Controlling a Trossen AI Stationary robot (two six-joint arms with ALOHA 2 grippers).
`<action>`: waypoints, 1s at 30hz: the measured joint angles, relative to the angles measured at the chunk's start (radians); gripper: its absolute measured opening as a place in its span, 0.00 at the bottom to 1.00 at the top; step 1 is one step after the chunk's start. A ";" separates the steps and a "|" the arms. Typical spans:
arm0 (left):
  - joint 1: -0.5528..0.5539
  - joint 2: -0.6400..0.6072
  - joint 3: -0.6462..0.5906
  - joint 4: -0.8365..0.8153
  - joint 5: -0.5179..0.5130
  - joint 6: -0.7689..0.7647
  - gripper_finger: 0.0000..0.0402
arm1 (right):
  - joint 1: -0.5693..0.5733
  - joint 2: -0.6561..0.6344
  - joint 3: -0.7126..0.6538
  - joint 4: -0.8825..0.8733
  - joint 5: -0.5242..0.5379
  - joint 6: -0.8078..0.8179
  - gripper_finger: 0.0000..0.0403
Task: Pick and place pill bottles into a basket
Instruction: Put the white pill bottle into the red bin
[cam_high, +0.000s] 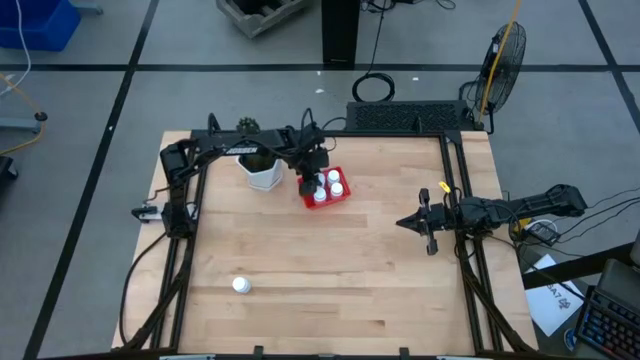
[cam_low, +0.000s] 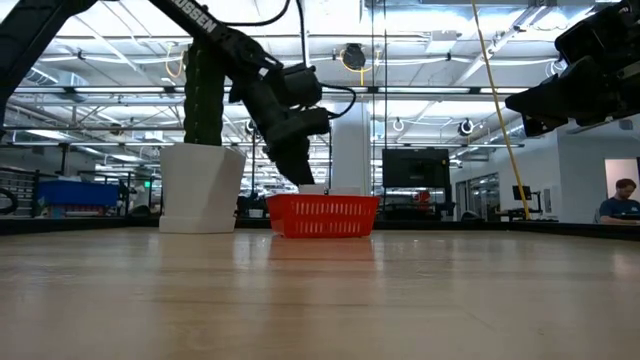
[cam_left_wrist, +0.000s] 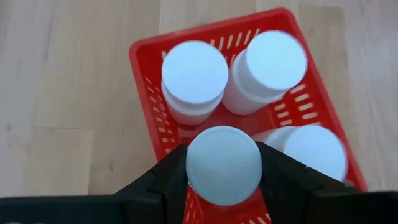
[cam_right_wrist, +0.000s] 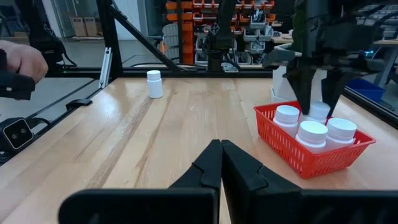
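Observation:
The red mesh basket (cam_high: 343, 197) stands on the table next to the white cactus pot (cam_high: 262, 172). Three white pill bottles (cam_left_wrist: 194, 78) (cam_left_wrist: 267, 65) (cam_left_wrist: 314, 152) stand upright in it. My left gripper (cam_high: 308, 184) is above the basket's left end, shut on a fourth pill bottle (cam_left_wrist: 222, 165). This also shows in the right wrist view (cam_right_wrist: 319, 111). A fifth bottle (cam_high: 241, 285) stands alone on its base near the table's front left. My right gripper (cam_high: 405, 222) hovers shut and empty at the right. My left gripper pinches the pill bottle between its two fingers (cam_left_wrist: 168, 177), one on each side at its capped top (cam_left_wrist: 199, 171). The fingers come from above, pointing down. The bottle is upright inside the basket's walls. Whether its bottom rests on the basket floor does not show.
The cactus pot (cam_low: 200, 185) stands close to the basket's left. Black frame rails (cam_high: 180, 250) run along the table's left and right sides. Bare wood lies between the basket and the lone bottle (cam_right_wrist: 154, 84). A person's hand (cam_right_wrist: 22, 62) shows beyond the table edge.

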 joint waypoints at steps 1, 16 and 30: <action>0.000 0.000 -0.013 0.017 0.000 -0.001 0.41 | 0.000 0.000 0.000 0.000 0.000 0.000 0.00; -0.006 -0.003 -0.071 0.114 -0.001 -0.026 0.48 | 0.000 0.000 0.000 0.000 0.000 0.000 0.00; -0.008 -0.002 -0.071 0.109 -0.059 -0.059 0.52 | 0.000 0.000 0.000 0.000 0.000 0.000 0.00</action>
